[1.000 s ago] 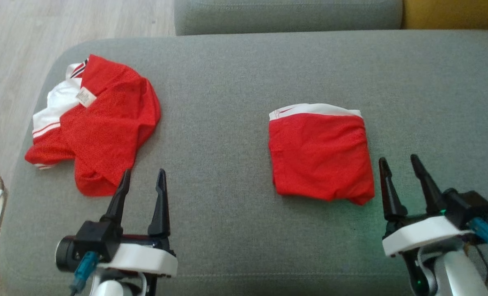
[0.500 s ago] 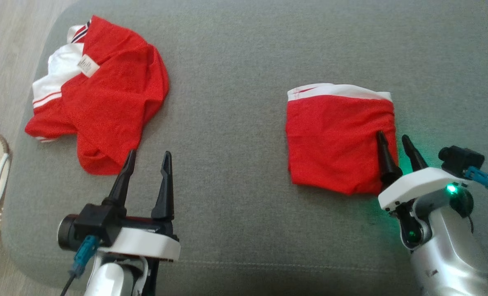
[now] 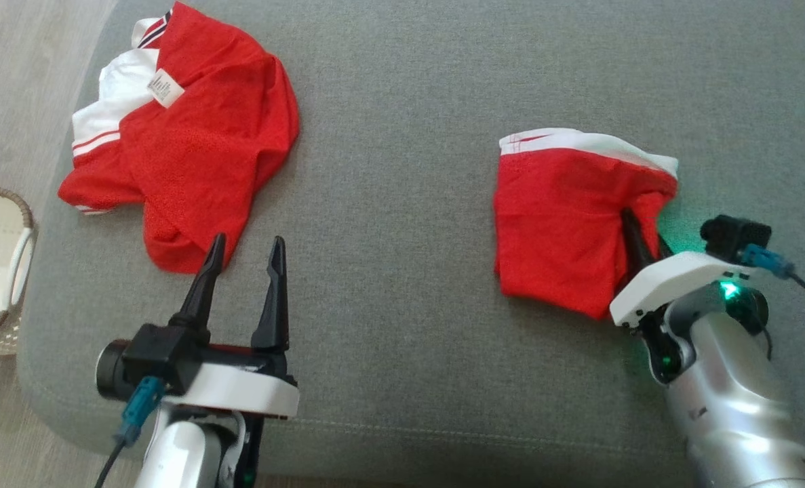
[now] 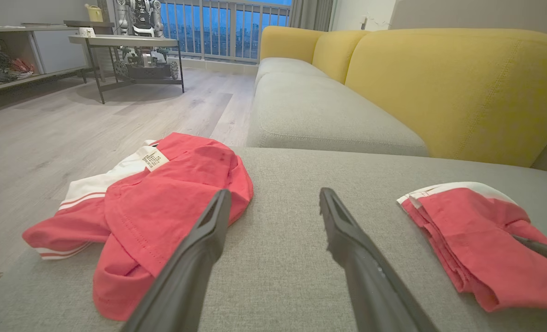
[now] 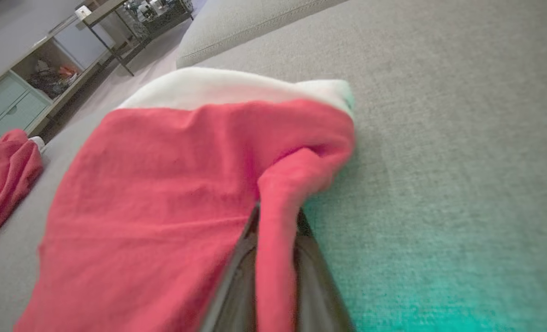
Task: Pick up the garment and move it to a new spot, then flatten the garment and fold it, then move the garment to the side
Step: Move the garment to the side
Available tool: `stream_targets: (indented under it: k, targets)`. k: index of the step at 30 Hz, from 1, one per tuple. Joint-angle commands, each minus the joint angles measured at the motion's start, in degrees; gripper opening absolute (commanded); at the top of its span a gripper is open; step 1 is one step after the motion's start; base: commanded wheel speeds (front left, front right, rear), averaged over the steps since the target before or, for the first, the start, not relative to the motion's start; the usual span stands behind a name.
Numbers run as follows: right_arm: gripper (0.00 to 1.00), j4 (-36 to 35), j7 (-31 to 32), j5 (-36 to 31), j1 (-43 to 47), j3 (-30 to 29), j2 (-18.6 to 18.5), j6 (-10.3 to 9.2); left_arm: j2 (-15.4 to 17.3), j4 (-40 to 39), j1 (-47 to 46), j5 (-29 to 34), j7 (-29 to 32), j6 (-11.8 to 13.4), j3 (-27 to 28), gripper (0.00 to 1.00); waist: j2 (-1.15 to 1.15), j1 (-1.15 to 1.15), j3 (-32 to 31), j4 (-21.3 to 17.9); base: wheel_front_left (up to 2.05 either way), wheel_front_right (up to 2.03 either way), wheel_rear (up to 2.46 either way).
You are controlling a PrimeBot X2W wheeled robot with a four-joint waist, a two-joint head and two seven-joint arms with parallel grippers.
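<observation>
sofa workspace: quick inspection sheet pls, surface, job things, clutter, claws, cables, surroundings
surface: grey sofa cushion, flat; both garments lie on it.
job's things: folded red garment with a white band along its far edge, on the robot's right; its right edge is bunched up.
clutter: crumpled red and white shirt at the far left; wicker basket beside the cushion's left end.
claws: left claw open, empty, by the shirt's near hem; right claw shut on a fold at the folded garment's right edge.
cables: blue-plugged lead at the left wrist, second blue-plugged lead at the right wrist; neither touches cloth.
surroundings: wood floor, yellow sofa back, metal-legged table.
</observation>
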Motion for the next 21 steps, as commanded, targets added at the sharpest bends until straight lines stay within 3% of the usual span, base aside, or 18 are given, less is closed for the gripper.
stream_targets:
  k: [1, 12, 16, 21]
  targets:
    - [0.0, 0.0, -1.3, -3.3, -1.5, 1.2, 0.7, -0.01, 0.1, -1.8, -1.9, -0.2, -0.3, 0.2, 2.0, 1.0, 0.0, 0.0, -0.1, -0.2, 0.0, 0.0, 0.0]
    - [0.0, -2.3, -2.5, -19.4, -3.7, -0.4, 0.7, -0.01, 0.1, -2.7, -2.6, 1.0, -0.3, -0.8, 1.7, 1.0, 0.0, 0.0, 0.2, -3.9, 0.0, 0.0, 0.0]
    - [0.0, -6.8, -0.7, -26.8, -5.2, 1.4, 0.3, -0.01, 0.1, -3.3, -4.3, 4.1, -0.3, -3.4, 1.1, 1.0, 0.0, 0.0, 2.5, -7.6, 0.0, 0.0, 0.0]
    - [0.0, -10.9, 1.0, -29.4, -7.0, 4.5, -1.6, -0.01, 1.5, -4.0, -7.0, 6.3, -0.3, -5.5, 0.4, 1.0, 0.0, 0.0, 5.5, -11.5, 0.0, 0.0, 0.0]
